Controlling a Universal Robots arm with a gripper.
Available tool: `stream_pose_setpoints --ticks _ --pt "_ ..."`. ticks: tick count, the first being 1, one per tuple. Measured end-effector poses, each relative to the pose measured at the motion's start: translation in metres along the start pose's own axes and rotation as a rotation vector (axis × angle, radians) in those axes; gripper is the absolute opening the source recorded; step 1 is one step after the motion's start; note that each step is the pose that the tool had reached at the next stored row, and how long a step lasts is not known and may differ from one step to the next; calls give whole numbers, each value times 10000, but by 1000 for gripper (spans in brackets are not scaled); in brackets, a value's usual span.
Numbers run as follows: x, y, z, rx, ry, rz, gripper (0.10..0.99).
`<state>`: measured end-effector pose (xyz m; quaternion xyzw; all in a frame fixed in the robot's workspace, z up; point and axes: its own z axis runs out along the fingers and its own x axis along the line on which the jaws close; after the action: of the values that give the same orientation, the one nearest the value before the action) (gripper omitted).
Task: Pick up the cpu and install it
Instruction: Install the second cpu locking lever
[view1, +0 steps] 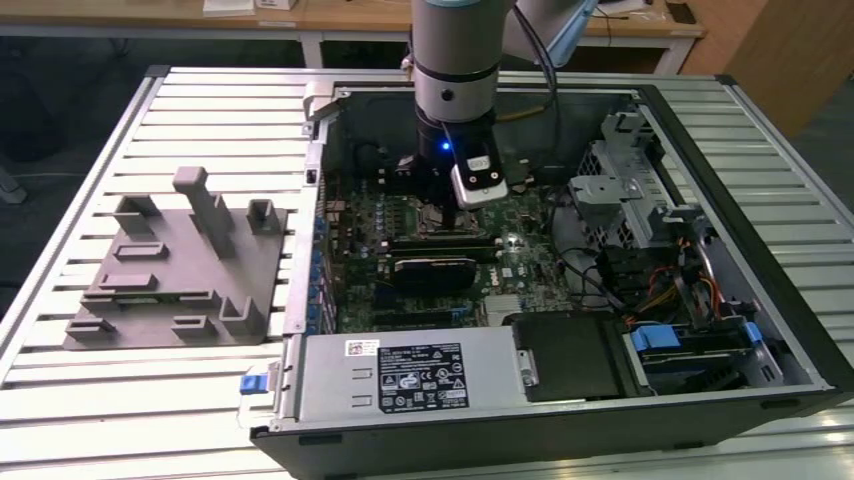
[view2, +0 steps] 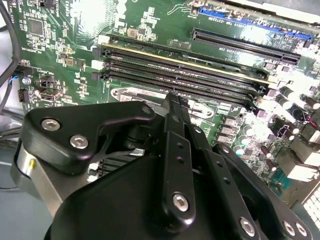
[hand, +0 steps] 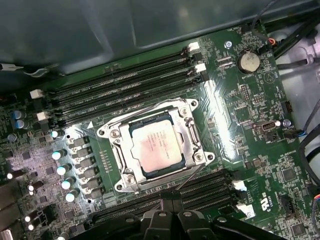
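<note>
The cpu (hand: 155, 145), a flat square chip with a shiny silver top, lies flat inside the metal-framed socket (hand: 116, 136) on the green motherboard (hand: 240, 130) in the first wrist view. My gripper (hand: 172, 204) hangs just above the board beside the socket, apart from the chip, its black fingers (hand: 160, 216) drawn together with nothing between them. The second wrist view shows the gripper (view2: 175, 97) from behind, its body covering the socket area. In the exterior view the arm reaches straight down into the open computer case (view1: 747, 330), with the gripper (view1: 430, 195) over the middle of the board.
Black memory slots (hand: 125, 82) run along both sides of the socket. A power supply (view1: 400, 375), drive cage (view1: 627, 180) and loose cables (view1: 667, 290) crowd the case. A grey plastic fixture block (view1: 174, 260) sits on the slatted table (view1: 80, 400) at the exterior view's left.
</note>
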<state>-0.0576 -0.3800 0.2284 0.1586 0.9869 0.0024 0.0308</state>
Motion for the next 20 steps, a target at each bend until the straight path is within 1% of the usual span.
stream_pose_setpoints --ticks 6,11,14,16,17,20 --pt "75 -40 7 -135 37 -110 106" --pt "110 -88 29 -234 69 -293 106" --pt "115 -121 53 -319 97 -348 106" --pt "113 -150 73 -395 120 -359 106" --pt "112 -164 81 -456 139 -357 106" --pt "118 -199 98 -690 211 -348 106"
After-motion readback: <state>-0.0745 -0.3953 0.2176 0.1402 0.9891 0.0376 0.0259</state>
